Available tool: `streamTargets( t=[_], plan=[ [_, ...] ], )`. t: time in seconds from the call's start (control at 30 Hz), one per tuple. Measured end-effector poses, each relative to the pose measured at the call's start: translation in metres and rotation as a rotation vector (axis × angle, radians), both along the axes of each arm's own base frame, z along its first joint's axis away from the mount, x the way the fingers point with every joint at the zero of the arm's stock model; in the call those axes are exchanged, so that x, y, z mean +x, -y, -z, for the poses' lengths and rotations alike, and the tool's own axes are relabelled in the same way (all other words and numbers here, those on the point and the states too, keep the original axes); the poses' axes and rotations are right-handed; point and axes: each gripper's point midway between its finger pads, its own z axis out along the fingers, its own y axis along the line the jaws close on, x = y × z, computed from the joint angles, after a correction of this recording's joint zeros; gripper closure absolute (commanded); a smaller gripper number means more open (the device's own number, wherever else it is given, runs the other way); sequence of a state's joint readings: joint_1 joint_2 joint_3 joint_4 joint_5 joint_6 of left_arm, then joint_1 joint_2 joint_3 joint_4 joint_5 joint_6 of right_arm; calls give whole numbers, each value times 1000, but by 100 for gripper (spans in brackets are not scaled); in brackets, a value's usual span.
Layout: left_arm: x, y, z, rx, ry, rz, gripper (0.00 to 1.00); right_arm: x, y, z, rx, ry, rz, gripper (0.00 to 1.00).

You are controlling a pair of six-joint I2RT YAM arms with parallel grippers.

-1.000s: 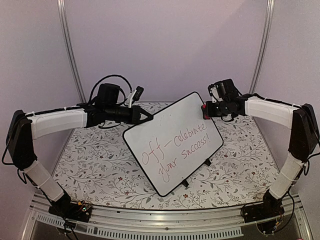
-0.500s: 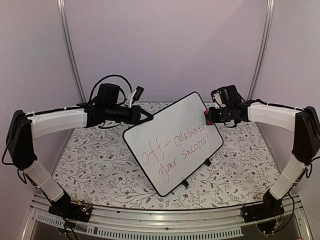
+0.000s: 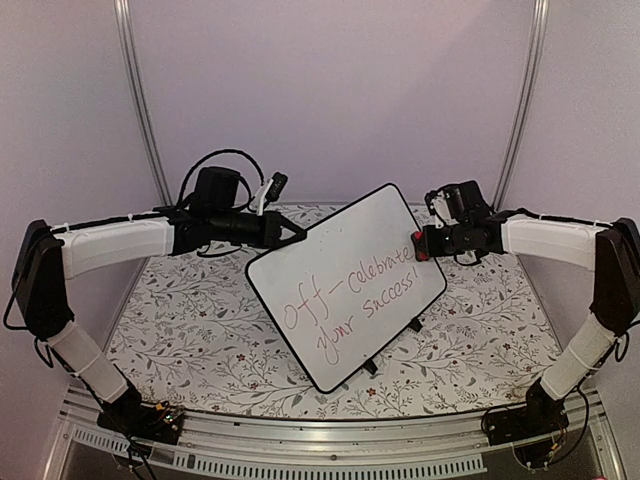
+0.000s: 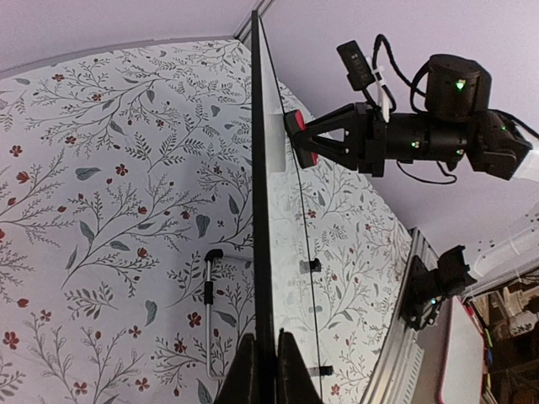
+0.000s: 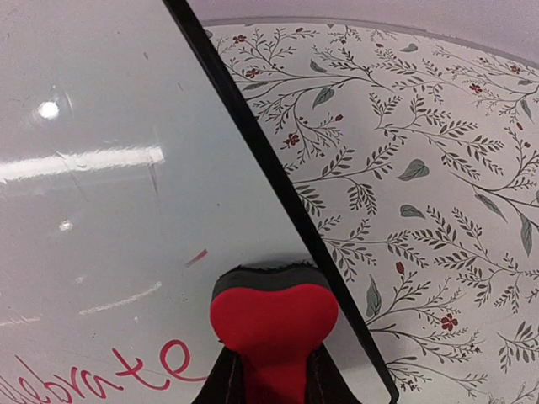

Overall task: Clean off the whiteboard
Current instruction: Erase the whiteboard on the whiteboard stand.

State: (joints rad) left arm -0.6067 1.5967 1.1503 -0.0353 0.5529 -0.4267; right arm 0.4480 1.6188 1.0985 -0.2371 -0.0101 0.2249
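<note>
The whiteboard stands tilted on the flowered table, with red handwriting across its lower half. My left gripper is shut on the board's upper left edge; in the left wrist view the board's black rim runs edge-on between my fingers. A red eraser with a black felt face sits in my shut right gripper, its felt pressed against the whiteboard near the right rim, just above the last letters of "celebrate". The red eraser also shows beyond the board in the left wrist view.
The table cloth has a leaf and flower print. A thin wire stand of the board rests on the cloth behind it. Two small black feet hold the board's lower edge. An aluminium rail runs along the near edge.
My right gripper with the eraser has moved down and slightly right along the board's right edge, now meeting the board's face. The left arm and the board have stayed put.
</note>
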Motion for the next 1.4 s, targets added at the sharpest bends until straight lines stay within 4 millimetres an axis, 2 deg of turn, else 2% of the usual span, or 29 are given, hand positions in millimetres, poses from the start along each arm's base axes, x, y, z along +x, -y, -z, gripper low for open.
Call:
streamTargets(
  t=[0.33, 0.87, 1.03, 1.23, 1.4],
  plan=[
    [0, 0, 0, 1, 0, -3, 100, 10, -12, -14, 21, -15, -37, 84],
    [0, 0, 0, 1, 1, -1, 100, 47, -33, -56, 54, 42, -48, 84],
    [0, 0, 0, 2, 2, -3, 100, 49, -36, -58, 50, 42, -49, 84],
    [0, 0, 0, 4, 8, 0, 92, 45, -42, -59, 18, 60, -46, 84],
    [-7, 7, -5, -2, 60, 59, 74, 21, -51, -58, 12, 59, -81, 84]
  ],
)
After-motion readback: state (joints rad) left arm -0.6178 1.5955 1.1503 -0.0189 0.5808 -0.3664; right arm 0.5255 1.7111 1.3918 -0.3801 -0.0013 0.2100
